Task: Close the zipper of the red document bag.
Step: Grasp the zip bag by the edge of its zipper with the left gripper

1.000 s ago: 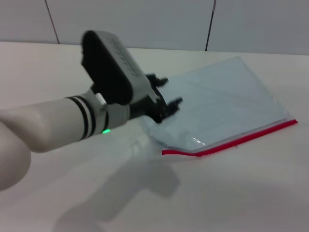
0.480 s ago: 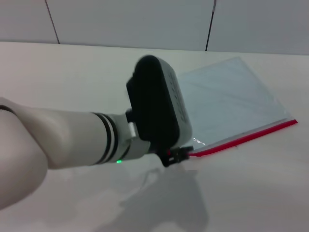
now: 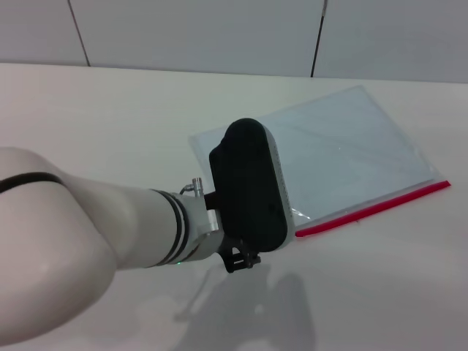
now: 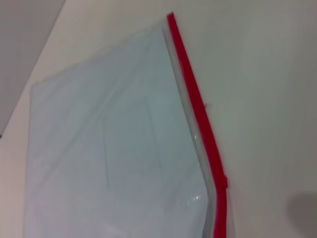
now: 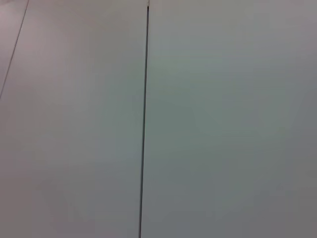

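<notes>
The left gripper [image 3: 241,260] was seen low over the table [image 3: 110,124], at the near left end of the zipper [image 3: 373,208]. Only a small dark part of it showed below the black wrist housing [image 3: 248,186], which covered nearly everything of it in the head view. Whether the gripper was apart, together or clamped on anything could not be told, and contact with the zipper's end could not be made out either, since that end was hidden behind the housing. A shadow of the arm was cast on the table just in front of the gripper.

The red document bag [image 3: 344,146] was laid flat on the table, beyond and to the right of the gripper, turned at an angle so that its far corner pointed away toward the wall [image 3: 197,33]. The zipper was seen as a thin red strip along the bag's near long edge, running from the housing out to the bag's right corner. In the left wrist view the red document bag [image 4: 109,148] filled much of the frame, and the zipper [image 4: 198,106] was shown along one edge with a slight bend and a small red nub on it near that bend.

The right gripper was not seen in any view; only a plain grey wall panel with a thin dark seam [image 5: 144,124] was shown by the right wrist camera.
</notes>
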